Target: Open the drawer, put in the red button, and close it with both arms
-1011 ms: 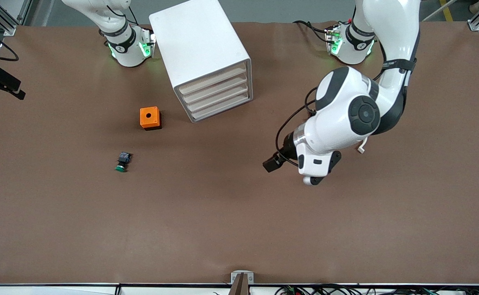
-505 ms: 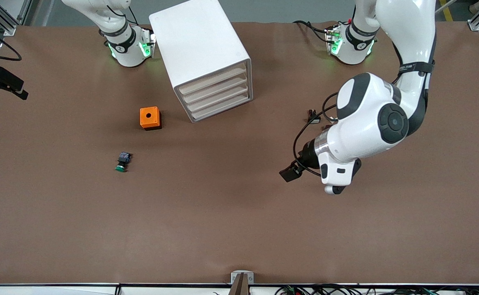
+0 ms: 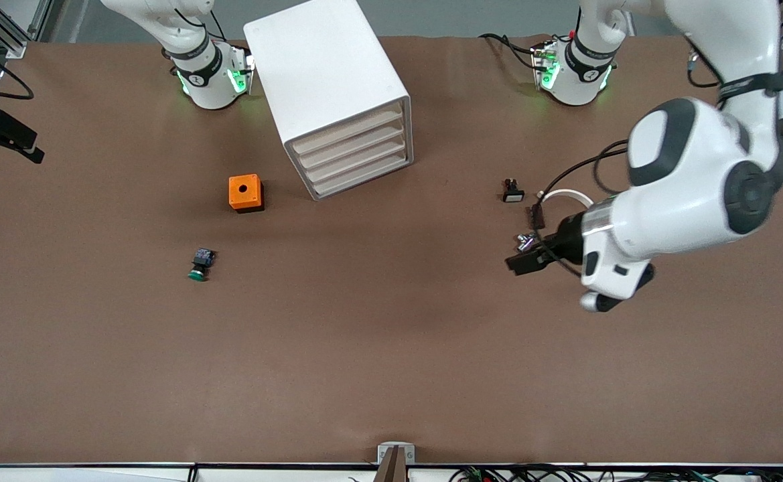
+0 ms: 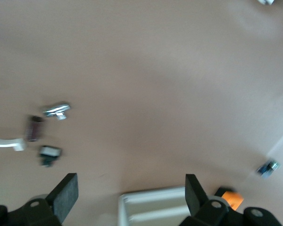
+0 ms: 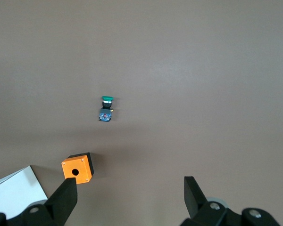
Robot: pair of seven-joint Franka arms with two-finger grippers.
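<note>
The white cabinet stands near the robots' bases. Its four drawers are all shut, with beige lips flush. The cabinet also shows in the left wrist view. The red button does not show in any view. My left gripper hangs over bare table toward the left arm's end; in the left wrist view it is wide open and empty. My right gripper is open and empty, high over the table, and waits.
An orange box with a hole lies beside the cabinet, and a green-capped button lies nearer the front camera. By the left gripper lie a black-and-white switch, a dark reddish part, a white curved piece and a metal part.
The left arm has swung away from the cabinet toward its own end of the table, uncovering the small parts there. The drawers stay shut. The right arm has not moved.
</note>
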